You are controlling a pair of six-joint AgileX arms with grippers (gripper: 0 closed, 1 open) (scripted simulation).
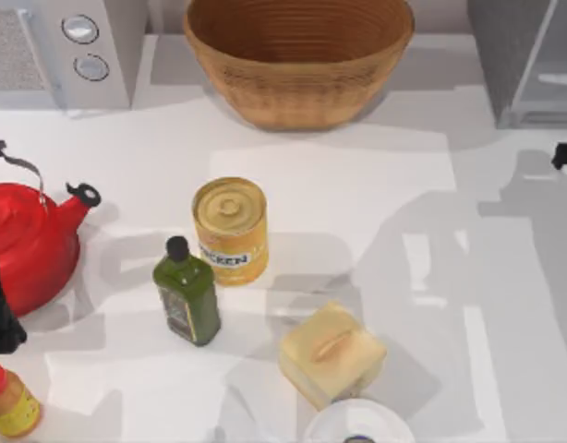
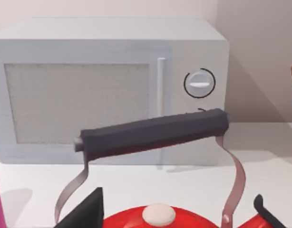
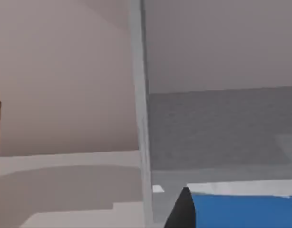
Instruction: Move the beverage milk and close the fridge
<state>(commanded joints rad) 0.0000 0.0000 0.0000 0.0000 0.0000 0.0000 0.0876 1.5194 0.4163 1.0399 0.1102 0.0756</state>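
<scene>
Carrying the beverage milk (image 3: 241,211) toward the fridge (image 1: 533,60) at two o'clock, the right claw (image 3: 184,209) looks clamped on it; door closing remains.

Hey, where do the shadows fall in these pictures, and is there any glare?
Top view: broad grey arm-shaped shadows cross the white table right of the yellow cylindrical can; no glare. Left wrist view: the grey microwave throws a soft shadow onto the wall beside it. Right wrist view: unevenly lit, the blue top of the milk carton beside the right end effector's dark finger.
</scene>
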